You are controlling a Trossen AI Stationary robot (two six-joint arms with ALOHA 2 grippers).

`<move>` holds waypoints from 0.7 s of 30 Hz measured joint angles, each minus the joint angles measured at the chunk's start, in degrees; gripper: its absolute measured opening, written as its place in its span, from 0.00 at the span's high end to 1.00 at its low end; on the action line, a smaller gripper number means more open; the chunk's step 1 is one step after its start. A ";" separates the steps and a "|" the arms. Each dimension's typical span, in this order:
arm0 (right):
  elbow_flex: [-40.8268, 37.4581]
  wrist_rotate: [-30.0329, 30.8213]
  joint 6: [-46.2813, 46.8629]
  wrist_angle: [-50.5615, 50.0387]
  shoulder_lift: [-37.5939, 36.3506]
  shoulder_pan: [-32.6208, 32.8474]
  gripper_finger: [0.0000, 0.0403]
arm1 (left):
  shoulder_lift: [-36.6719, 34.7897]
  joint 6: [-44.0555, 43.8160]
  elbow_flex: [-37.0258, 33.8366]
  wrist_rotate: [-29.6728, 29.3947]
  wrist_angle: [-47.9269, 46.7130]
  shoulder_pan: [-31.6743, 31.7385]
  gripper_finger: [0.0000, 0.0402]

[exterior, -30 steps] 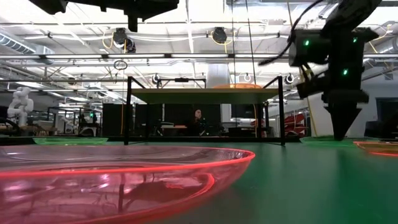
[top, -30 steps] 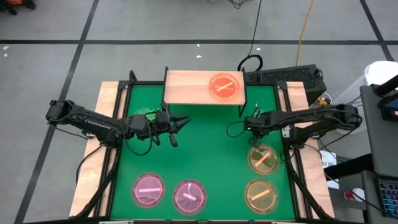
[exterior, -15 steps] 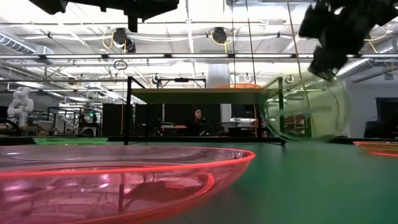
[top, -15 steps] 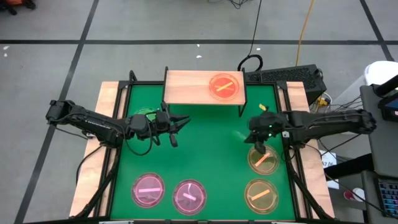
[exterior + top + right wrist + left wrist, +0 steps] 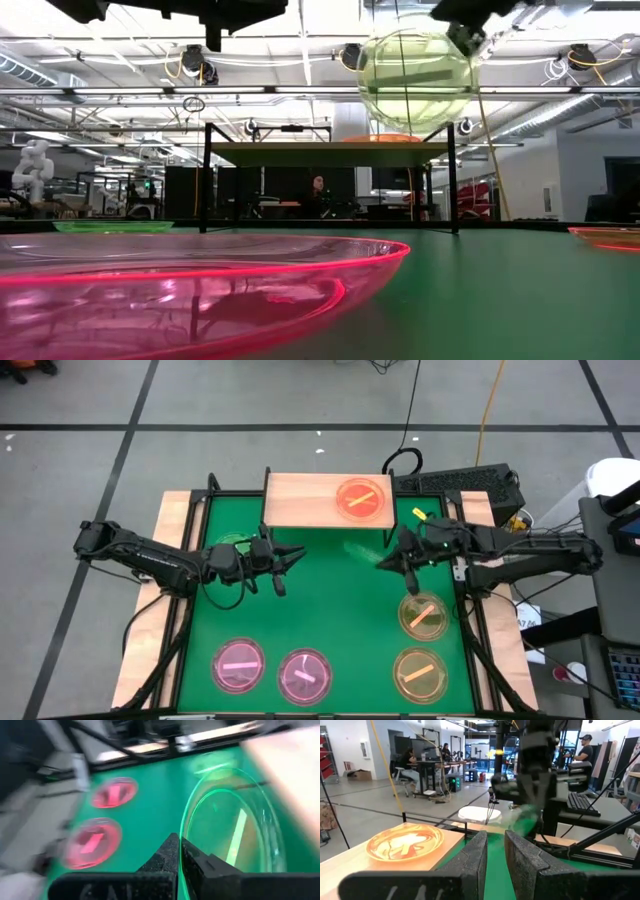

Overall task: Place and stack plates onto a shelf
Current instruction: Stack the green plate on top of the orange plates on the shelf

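While we carry the green plate [image 5: 414, 78] pinched by its rim in the right gripper [image 5: 178, 851] | upper centre of low view, above shelf [image 5: 310, 500] | risk: plate swings, clips shelf edge or orange plate [image 5: 362, 499] | left gripper [image 5: 285, 565] idle left-centre, fingers narrowly apart, empty

One plate [image 5: 361, 498] on shelf [image 5: 300, 500] (right end)

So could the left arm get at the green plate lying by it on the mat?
Probably yes. The green plate lies flat beside the left gripper, with nothing on it; the right gripper holds another plate well clear.
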 joint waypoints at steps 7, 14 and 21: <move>12.59 15.12 -12.01 -8.84 11.53 -5.21 1.00 | 0.00 -0.07 0.00 0.00 0.00 0.00 0.82; 17.63 17.38 -22.11 -8.23 22.69 -11.17 1.00 | 0.00 -0.04 0.00 0.00 0.00 0.02 0.82; 17.78 26.55 -28.33 -5.62 30.14 -14.02 1.00 | 0.00 0.17 0.00 0.00 -0.06 0.04 0.82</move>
